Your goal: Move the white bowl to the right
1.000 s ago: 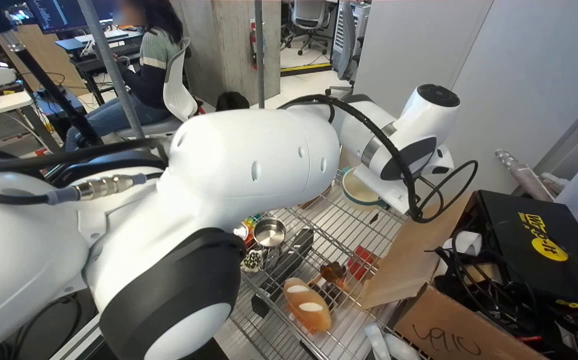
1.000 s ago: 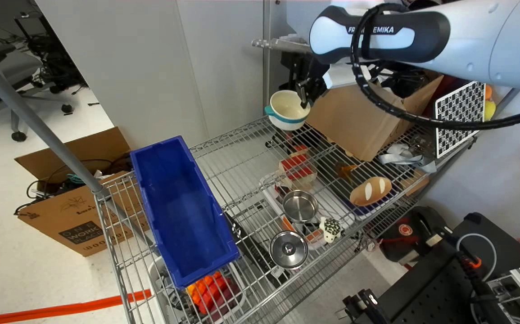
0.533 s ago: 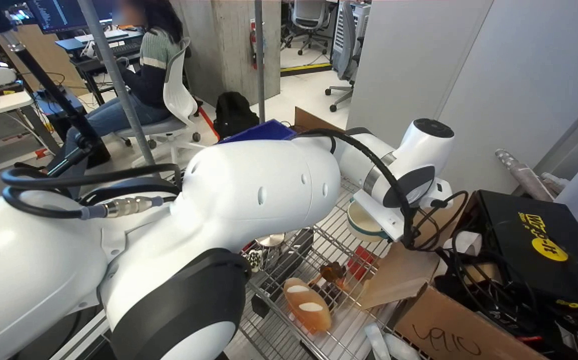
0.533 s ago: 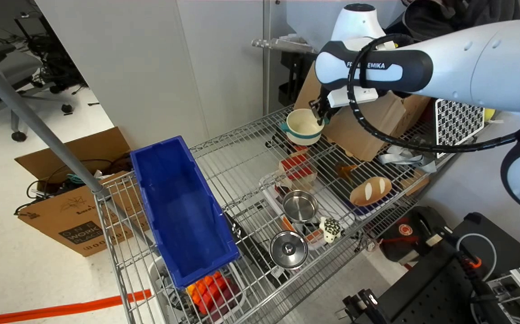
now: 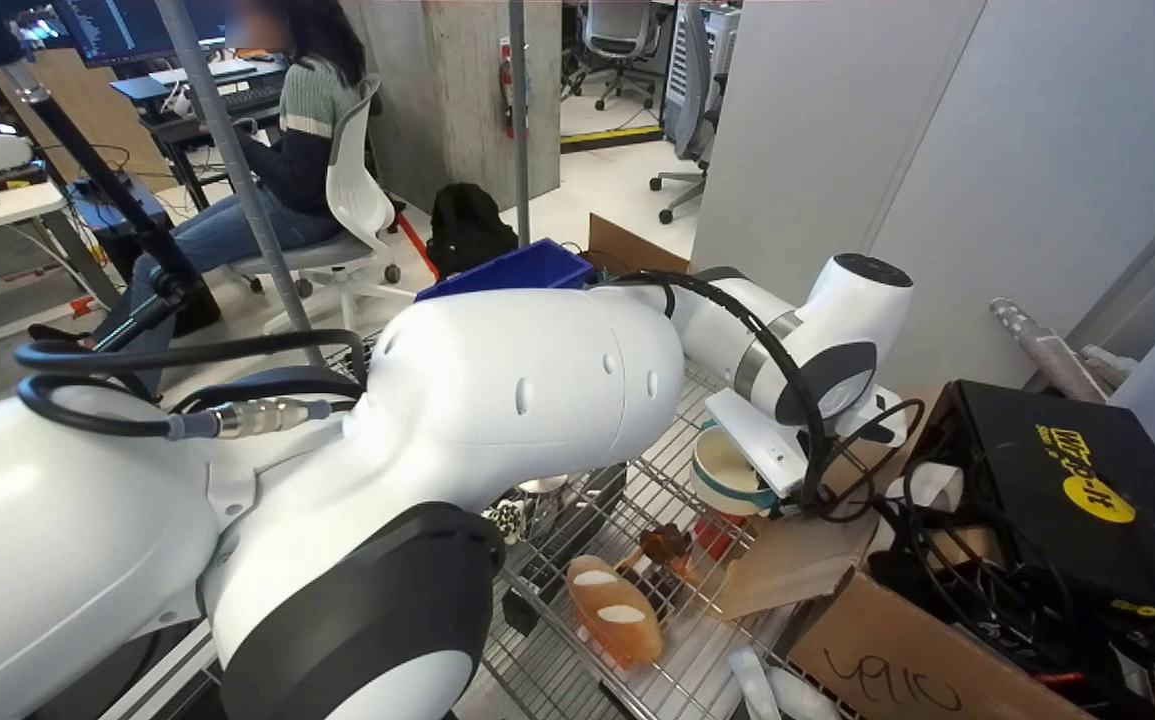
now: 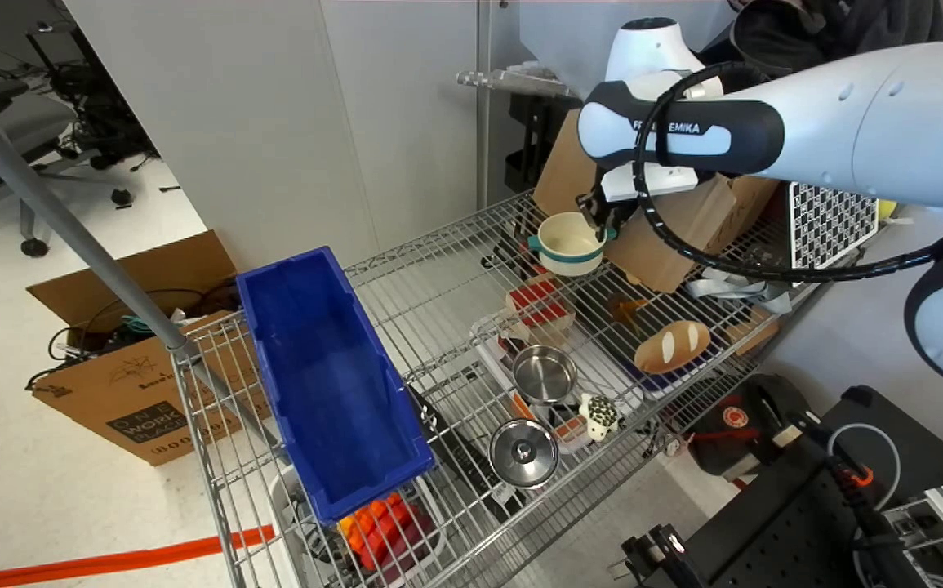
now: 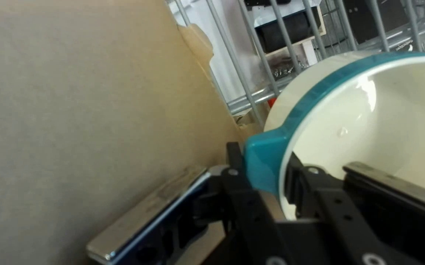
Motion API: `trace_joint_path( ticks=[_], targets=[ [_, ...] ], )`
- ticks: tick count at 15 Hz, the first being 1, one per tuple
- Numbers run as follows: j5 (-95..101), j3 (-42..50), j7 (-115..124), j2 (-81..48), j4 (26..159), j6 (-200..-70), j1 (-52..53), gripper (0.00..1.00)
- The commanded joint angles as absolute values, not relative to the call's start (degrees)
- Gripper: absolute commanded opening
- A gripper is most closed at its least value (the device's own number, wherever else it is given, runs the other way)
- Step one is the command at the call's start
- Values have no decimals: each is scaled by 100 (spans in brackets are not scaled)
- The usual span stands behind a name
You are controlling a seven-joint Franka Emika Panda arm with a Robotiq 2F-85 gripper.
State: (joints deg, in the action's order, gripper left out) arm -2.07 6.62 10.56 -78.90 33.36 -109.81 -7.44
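The white bowl is cream-white with a teal band and teal handles. It shows in both exterior views (image 5: 720, 465) (image 6: 569, 237) and fills the right of the wrist view (image 7: 374, 121). It stands nearly upright at the wire shelf's (image 6: 430, 286) far edge, beside the cardboard box. I cannot tell whether its base touches the wires. My gripper (image 7: 265, 165) is opening around one teal handle and the rim there, one finger outside the handle and one inside the bowl. In an exterior view the gripper (image 6: 598, 224) comes down at the bowl's box side.
An open cardboard box (image 6: 675, 233) stands close beside the gripper; its flap fills the wrist view's left (image 7: 87, 110). A red-topped carton (image 6: 538, 302), metal pot (image 6: 544, 374), metal lid (image 6: 523, 453), bread (image 6: 672, 346) and blue bin (image 6: 332, 384) are around the shelf.
The arm has lowered, carrying the bowl down and towards the cardboard box. The bowl was tilted and higher before and is now more level. The gripper has stayed around the handle.
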Motion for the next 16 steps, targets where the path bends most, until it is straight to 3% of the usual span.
trace_joint_path(
  ticks=[1,7,16],
  targets=[
    [-157,752,1282,-8047,2979,-10638,-756,57],
    [-181,693,1356,-7941,2956,-10562,-629,99],
    [148,821,1276,-7801,2996,-10793,-405,100]
  ],
)
